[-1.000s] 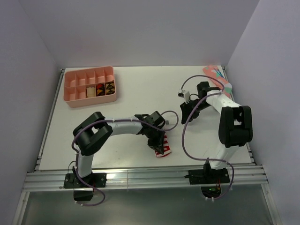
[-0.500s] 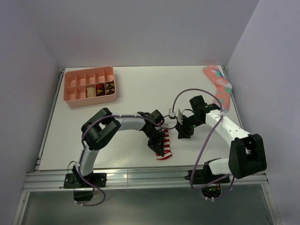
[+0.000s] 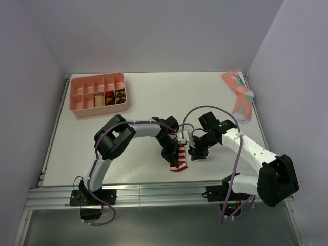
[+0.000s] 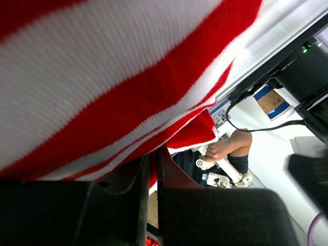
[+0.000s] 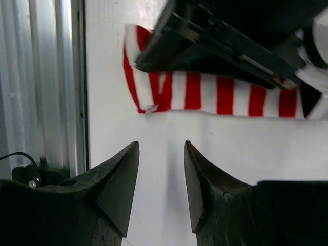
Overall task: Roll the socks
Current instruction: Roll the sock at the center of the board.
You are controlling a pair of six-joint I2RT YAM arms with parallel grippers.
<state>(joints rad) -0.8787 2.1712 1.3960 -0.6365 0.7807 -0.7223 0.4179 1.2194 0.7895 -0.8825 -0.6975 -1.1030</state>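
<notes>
Just beyond right claw (image 5: 161, 144) — sock (image 5: 225, 97)

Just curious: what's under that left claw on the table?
A red-and-white striped sock, pinched in the left claw. The arm covers part of the sock from above, so whether anything else lies beneath cannot be seen.

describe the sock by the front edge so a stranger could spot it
On the white table, look near the middle of the near edge. The striped sock lies there, pinched by the left end effector. Red and white bands set it apart from the pink patterned sock in the far right corner.
</notes>
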